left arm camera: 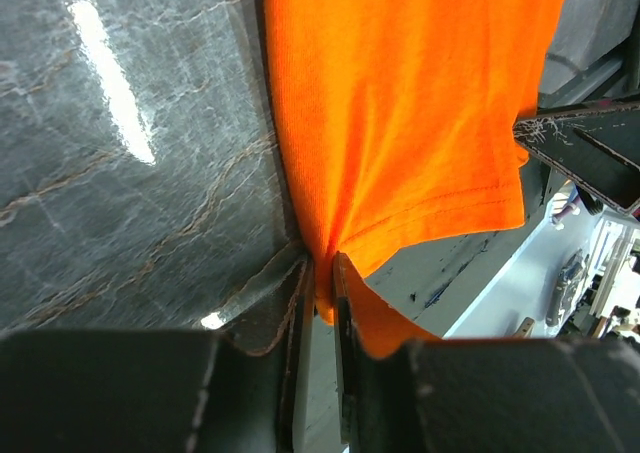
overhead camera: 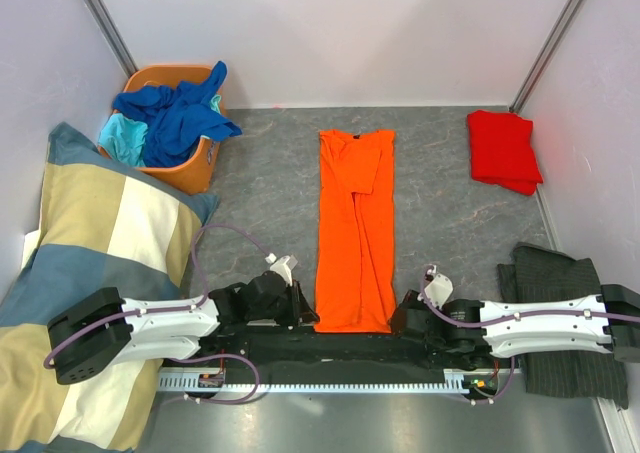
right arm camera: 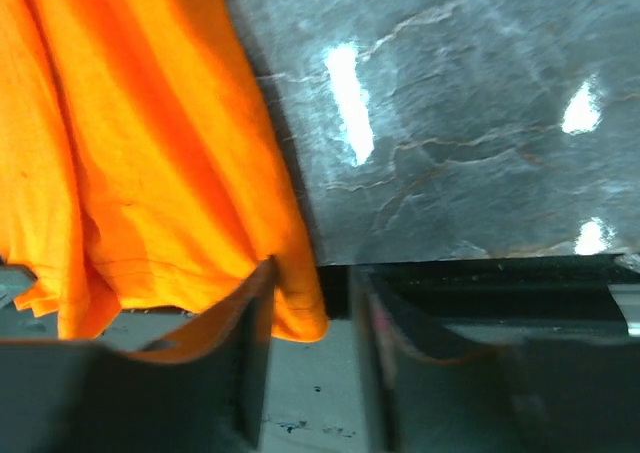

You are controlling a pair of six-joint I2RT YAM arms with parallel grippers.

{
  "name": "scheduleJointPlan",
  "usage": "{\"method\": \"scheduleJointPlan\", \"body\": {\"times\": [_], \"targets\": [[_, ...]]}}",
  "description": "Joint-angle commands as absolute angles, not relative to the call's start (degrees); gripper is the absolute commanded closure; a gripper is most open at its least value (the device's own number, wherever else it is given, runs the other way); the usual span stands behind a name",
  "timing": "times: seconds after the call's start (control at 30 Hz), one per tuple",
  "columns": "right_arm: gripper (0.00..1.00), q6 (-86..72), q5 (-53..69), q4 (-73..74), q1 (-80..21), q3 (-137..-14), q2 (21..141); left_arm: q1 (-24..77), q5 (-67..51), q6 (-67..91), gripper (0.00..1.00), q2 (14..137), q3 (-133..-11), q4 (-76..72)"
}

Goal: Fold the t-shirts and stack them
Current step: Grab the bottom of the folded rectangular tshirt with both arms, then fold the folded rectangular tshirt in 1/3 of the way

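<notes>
"Along the middle of the grey table (overhead camera: 260, 188), what lies there?"

"The orange t-shirt (overhead camera: 355, 233) — spread flat in a long narrow strip, collar at the far end, hem at the near edge between the two arms."

"And the left gripper (left arm camera: 320, 278)?"

"At the hem's near left corner. Its jaws are almost together, with a bunched fold of the orange cloth pinched between them."

"The right gripper (right arm camera: 312, 283)?"

"At the hem's near right corner. Its jaws stand apart. The corner of the cloth lies in the gap, close against one finger (right arm camera: 240, 353), with a dark space beside the other. It has not clamped — and whether the cloth really touches that finger I cannot quite tell, as the view is blurred."

"The other shirts?"

"The red t-shirt (overhead camera: 503, 150) lies folded at the far right, well apart from the orange one. A blue t-shirt (overhead camera: 180, 113) and a turquoise t-shirt (overhead camera: 125, 138) are heaped in the orange basket (overhead camera: 200, 168) at the far left."

"Anything else?"

"A checked blanket (overhead camera: 100, 253) fills the near left, and a dark striped cloth (overhead camera: 560, 313) lies at the near right, under the right arm."
</notes>
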State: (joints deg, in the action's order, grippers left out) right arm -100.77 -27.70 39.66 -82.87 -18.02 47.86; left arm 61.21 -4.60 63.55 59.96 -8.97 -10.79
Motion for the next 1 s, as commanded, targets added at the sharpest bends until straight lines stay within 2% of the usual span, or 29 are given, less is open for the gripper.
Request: {"method": "scheduleJointPlan", "body": {"times": [0.0,0.03,0.1,0.13,0.17,0.47,0.6,0.73,0.97], "targets": [[0.66,-100.5,-29.0,36.1,-83.2,-17.1,48.0,61.5,-3.9,63.6,0.82,60.6,-7.8,-8.9],[0.79,-100.4,-29.0,36.0,-83.1,-17.1,48.0,61.5,-4.0,63.5,0.85,60.6,-7.8,-8.9],[0.90,-100.1,-29.4,35.9,-83.1,-17.2,47.7,61.5,-3.9,63.6,0.89,60.5,-7.9,-8.8],[0.99,-99.8,-29.4,36.0,-83.1,-17.4,47.6,61.5,-3.8,63.6,0.95,60.6,-8.2,-8.7],[1.00,-99.6,-29.8,36.0,-83.1,-17.5,47.4,61.5,-4.0,63.5,0.98,60.1,-8.3,-8.3],[1.00,-94.5,-34.1,37.3,-83.1,-23.5,50.3,61.5,-1.6,61.7,0.98,54.4,-16.0,-1.9],[1.00,-90.4,-39.8,37.1,-82.9,-28.5,52.7,61.2,1.3,59.8,0.98,53.8,-20.0,-0.8],[1.00,-83.1,-44.0,37.4,-77.5,-36.5,58.7,59.5,3.3,56.0,0.98,55.9,-23.6,-0.8],[1.00,-70.1,-44.8,32.2,-65.2,-41.2,62.7,51.2,1.8,51.1,0.98,61.5,-28.9,-5.9]]}}
